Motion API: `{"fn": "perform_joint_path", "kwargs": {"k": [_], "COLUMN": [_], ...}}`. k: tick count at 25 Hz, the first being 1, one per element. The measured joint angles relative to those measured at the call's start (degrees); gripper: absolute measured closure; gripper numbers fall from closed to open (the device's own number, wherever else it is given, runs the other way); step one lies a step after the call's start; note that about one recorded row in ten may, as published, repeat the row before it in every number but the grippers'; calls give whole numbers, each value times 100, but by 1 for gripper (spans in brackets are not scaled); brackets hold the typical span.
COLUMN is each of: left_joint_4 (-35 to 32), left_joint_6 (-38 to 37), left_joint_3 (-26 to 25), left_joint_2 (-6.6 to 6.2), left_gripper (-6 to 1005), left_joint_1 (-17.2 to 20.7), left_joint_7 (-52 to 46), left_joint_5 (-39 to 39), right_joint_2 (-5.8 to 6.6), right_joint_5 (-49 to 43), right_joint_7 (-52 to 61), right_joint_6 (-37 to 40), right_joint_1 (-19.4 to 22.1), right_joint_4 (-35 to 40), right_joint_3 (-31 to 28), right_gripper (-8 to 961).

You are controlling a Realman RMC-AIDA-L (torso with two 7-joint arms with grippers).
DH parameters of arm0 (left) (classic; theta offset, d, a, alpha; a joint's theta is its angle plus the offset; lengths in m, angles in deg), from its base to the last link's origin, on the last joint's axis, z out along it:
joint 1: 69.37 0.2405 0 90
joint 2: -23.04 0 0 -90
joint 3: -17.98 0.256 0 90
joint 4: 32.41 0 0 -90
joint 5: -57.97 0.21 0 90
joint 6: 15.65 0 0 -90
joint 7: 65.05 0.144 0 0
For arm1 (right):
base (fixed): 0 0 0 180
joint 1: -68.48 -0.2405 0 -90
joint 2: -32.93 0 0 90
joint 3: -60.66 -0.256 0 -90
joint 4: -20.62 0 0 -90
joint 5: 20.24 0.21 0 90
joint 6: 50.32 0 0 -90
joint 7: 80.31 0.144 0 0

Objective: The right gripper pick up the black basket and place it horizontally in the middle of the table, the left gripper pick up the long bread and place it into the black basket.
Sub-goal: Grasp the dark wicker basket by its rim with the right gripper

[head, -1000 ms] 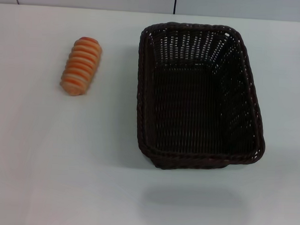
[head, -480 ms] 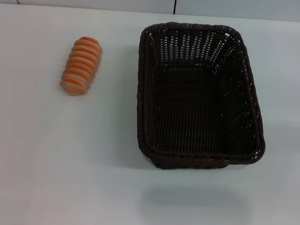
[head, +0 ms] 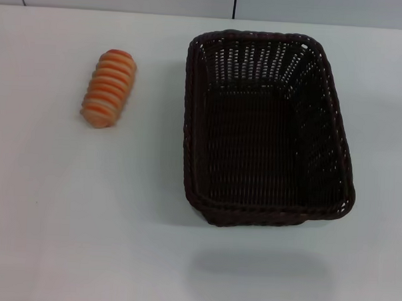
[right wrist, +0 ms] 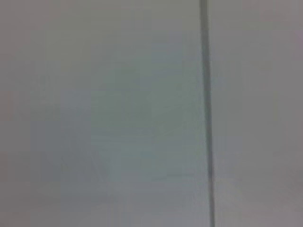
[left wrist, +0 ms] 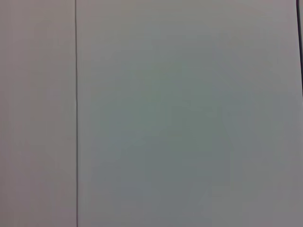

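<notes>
Right, nothing started: black basket lengthwise toward table's right edge, long bread far-left, untouched. Neither gripper visible, grip unknowable. Next: right gripper onto basket rim.

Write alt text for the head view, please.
An empty black basket stands lengthwise, right of centre on a white table. A ribbed orange bread lies apart to its left. No robot arm shows.

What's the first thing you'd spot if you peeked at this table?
The big black basket to the right of the middle of the white table, with nothing in it. Then the stripy orange bread, lying by itself to the basket's left. No robot hands show.
</notes>
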Motion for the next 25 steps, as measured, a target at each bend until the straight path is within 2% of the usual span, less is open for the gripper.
{"fn": "perform_joint_path", "kwargs": {"k": [1, 2, 3, 4, 7, 9, 14, 15, 16, 18, 22, 24, 25], "left_joint_4": [0, -3, -6, -6, 9, 17, 6, -1, -6, -30, -70, -100, -146], "left_joint_6": [0, -2, -2, -2, 17, 30, 36, 36, 38, 75, 131, 163, 186], "left_joint_3": [0, 1, 0, 0, -33, -41, -44, -46, -48, -83, -176, -213, -250], "left_joint_2": [0, 0, -2, -2, -3, -2, -4, -4, -4, 3, 1, -3, -3], "left_gripper": [140, 141, 141, 142, 141, 140, 141, 141, 141, 141, 142, 142, 141], "left_joint_1": [0, 0, 0, 0, 2, -13, -71, -84, -95, -136, -176, -202, -238], "left_joint_7": [0, -2, -8, -8, -34, -35, -33, -32, -29, -23, -48, -53, -55], "left_joint_5": [0, -1, 0, 0, -1, 0, 0, 0, -1, -26, -31, -30, -30], "right_joint_2": [0, 52, 156, 156, 311, 438, 511, 555, 555, 583, 578, 547, 494], "right_joint_5": [0, -126, -241, -241, -388, -572, -653, -681, -681, -737, -742, -728, -752], "right_joint_7": [0, 105, 272, 272, 473, 626, 720, 765, 765, 789, 837, 891, 957], "right_joint_6": [0, -115, -261, -261, -489, -813, -948, -979, -979, -1014, -1037, -1036, -999], "right_joint_1": [0, -149, -394, -394, -800, -1361, -1706, -1910, -1910, -2200, -2431, -2554, -2631], "right_joint_4": [0, 43, 182, 182, 521, 1247, 1817, 2157, 2157, 2642, 3082, 3295, 3394], "right_joint_3": [0, 44, 130, 130, 245, 457, 767, 957, 957, 1153, 1306, 1410, 1530], "right_gripper": [311, 311, 312, 312, 312, 312, 311, 311, 311, 311, 311, 312, 312]}}
